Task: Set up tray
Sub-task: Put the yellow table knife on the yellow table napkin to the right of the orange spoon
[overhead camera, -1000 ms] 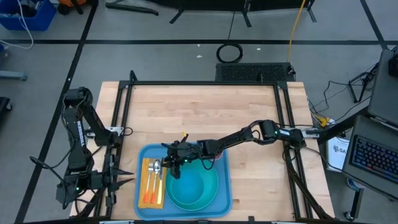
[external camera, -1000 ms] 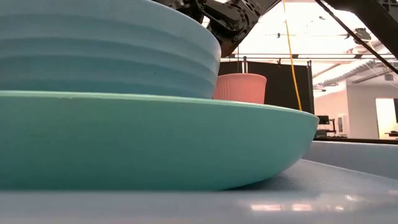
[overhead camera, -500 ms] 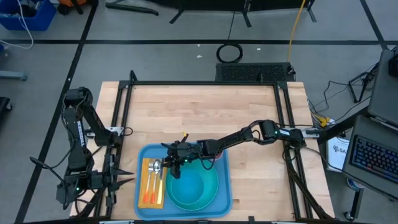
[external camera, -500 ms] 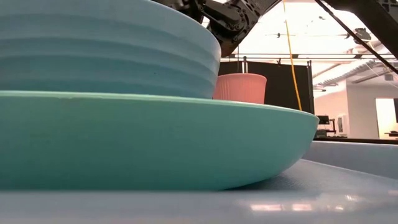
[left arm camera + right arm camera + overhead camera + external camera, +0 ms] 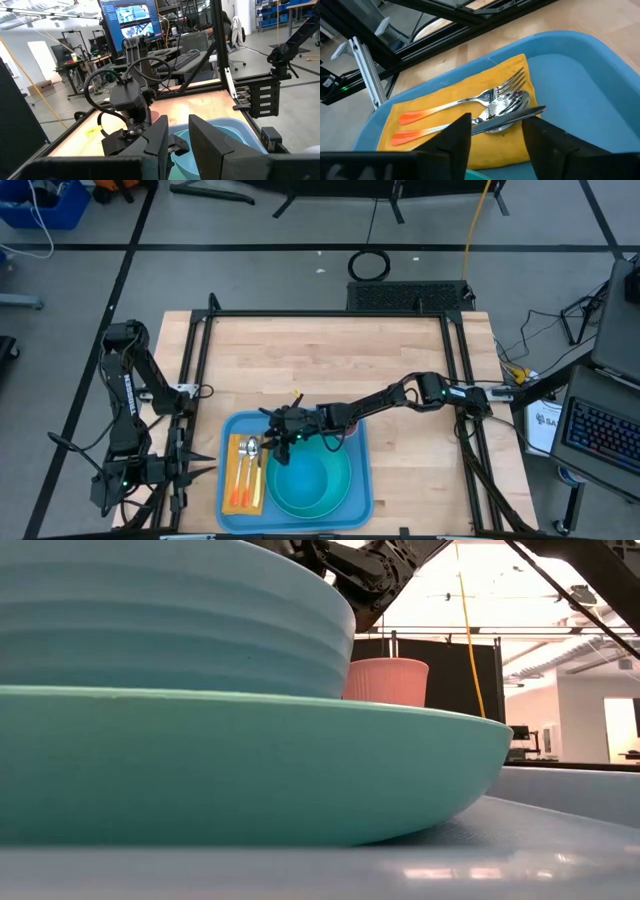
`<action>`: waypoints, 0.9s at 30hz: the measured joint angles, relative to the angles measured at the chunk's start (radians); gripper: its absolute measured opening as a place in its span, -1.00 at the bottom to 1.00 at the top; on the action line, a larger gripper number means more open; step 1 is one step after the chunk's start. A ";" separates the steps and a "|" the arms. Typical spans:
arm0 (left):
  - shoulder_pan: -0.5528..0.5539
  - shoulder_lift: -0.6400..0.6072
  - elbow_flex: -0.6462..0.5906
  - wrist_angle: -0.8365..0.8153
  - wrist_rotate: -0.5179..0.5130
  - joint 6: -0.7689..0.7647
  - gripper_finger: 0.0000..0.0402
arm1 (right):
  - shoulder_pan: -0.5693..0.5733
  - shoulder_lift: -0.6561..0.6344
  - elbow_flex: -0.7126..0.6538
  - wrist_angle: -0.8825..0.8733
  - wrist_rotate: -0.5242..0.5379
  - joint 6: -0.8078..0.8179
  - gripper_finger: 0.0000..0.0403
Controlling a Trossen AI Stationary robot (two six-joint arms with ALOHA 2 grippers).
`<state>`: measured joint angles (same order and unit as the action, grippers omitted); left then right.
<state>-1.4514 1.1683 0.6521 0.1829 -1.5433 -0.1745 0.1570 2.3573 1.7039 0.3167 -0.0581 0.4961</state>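
The blue tray (image 5: pixel 362 480) lies at the table's near edge. On it stands a teal plate (image 5: pixel 250 770) with a light blue bowl (image 5: pixel 150 620) in it, seen from above as the bowl (image 5: pixel 312 480). A yellow-orange napkin (image 5: pixel 245 472) lies at the tray's left end, with a fork (image 5: pixel 470 100), a spoon (image 5: pixel 512 102) and a knife (image 5: pixel 515 115) on it. My right gripper (image 5: pixel 278 435) hangs open over the cutlery heads, its fingers (image 5: pixel 455 137) on either side of the knife without touching it. My left gripper (image 5: pixel 200 471) waits at the table's left edge, with a narrow gap between its fingers.
A pink ribbed cup (image 5: pixel 385 680) stands beyond the plate on the tray's far side, under my right arm. Black frame rails (image 5: pixel 330 314) run along the table's far, left and right sides. Bare wood (image 5: pixel 330 365) fills the table's far half.
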 joint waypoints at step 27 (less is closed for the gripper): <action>0.000 0.000 0.000 0.000 0.000 0.003 -0.60 | -0.012 0.000 0.000 -0.010 -0.026 0.060 0.15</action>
<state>-1.4516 1.1684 0.6521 0.1829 -1.5433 -0.1719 0.1451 2.3573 1.7039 0.3069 -0.0841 0.5556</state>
